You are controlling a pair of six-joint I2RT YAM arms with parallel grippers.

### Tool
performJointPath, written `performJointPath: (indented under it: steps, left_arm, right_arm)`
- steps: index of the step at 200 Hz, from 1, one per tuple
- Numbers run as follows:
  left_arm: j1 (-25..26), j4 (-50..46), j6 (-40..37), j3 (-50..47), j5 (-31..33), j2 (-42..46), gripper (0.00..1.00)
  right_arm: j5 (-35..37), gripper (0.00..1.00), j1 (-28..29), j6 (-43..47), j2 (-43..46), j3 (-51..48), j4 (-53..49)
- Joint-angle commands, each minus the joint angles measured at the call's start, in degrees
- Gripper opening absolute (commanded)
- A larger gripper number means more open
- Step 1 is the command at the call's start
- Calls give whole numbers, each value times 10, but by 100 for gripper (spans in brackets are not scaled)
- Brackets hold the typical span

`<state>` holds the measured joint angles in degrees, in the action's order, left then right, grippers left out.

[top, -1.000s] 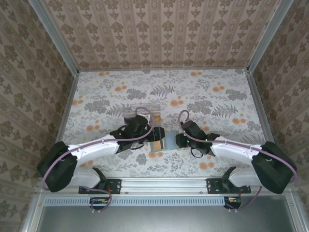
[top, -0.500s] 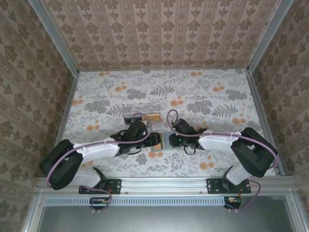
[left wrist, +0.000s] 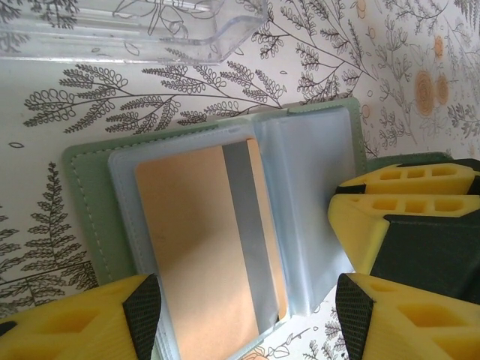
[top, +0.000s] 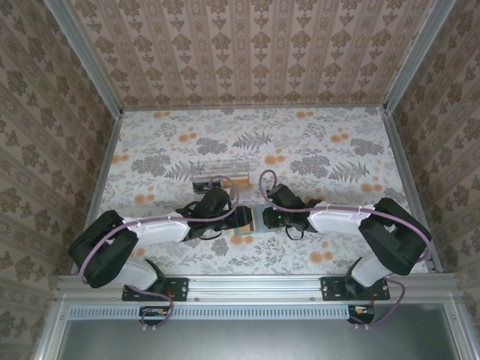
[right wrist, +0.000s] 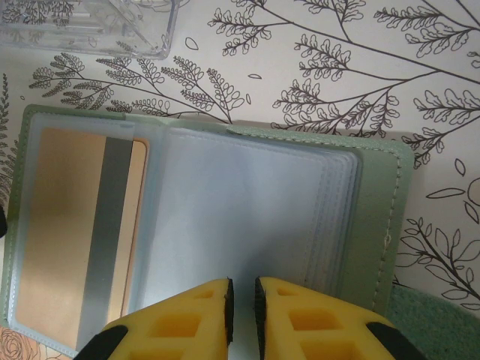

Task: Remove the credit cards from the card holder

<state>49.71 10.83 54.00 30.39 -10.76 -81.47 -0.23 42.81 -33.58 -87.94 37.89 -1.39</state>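
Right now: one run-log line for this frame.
card holder: open flat | orange card: in clear sleeve | left hand: open, over card | right hand: nearly shut at sleeve edge

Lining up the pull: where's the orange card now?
Right wrist view: the orange card sits in the open card holder's left sleeve, below the clear box.

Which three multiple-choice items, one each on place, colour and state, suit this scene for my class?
1. The clear box lies: A beyond the holder; B on it; C under it.
2. The card's stripe is: A red; B grey; C blue.
3. The holder is: A shut; B rolled; C open.

Key: A, the box sits past the holder's far edge, apart from it; B, a grey band runs down the orange card; C, both panels lie spread flat.
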Motion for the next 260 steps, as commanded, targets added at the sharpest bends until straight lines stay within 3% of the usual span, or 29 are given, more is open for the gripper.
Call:
performJointPath:
  steps: [1, 113, 167, 199, 233, 260]
  left_arm:
    - [-4, 18, 8, -2, -13, -18, 66]
    - [6, 51, 20, 1, -24, -57, 66]
    - [6, 39, 15, 2, -17, -51, 66]
    - [6, 43, 16, 1, -18, -53, 66]
    - [7, 43, 16, -1, -18, -49, 66]
    - [7, 41, 15, -1, -17, -46, 65]
  right_arm:
    - [8, 20, 2, -3, -12, -1, -4]
    - [7, 20, 2, -7, -14, 0, -7]
    - [28, 22, 2, -32, 59, -6, -23]
    - [-46, 24, 1, -50, 48, 4, 6]
    - [-120, 16, -9, -92, -6, 1, 69]
    - [-152, 16, -14, -122, -31, -5, 114]
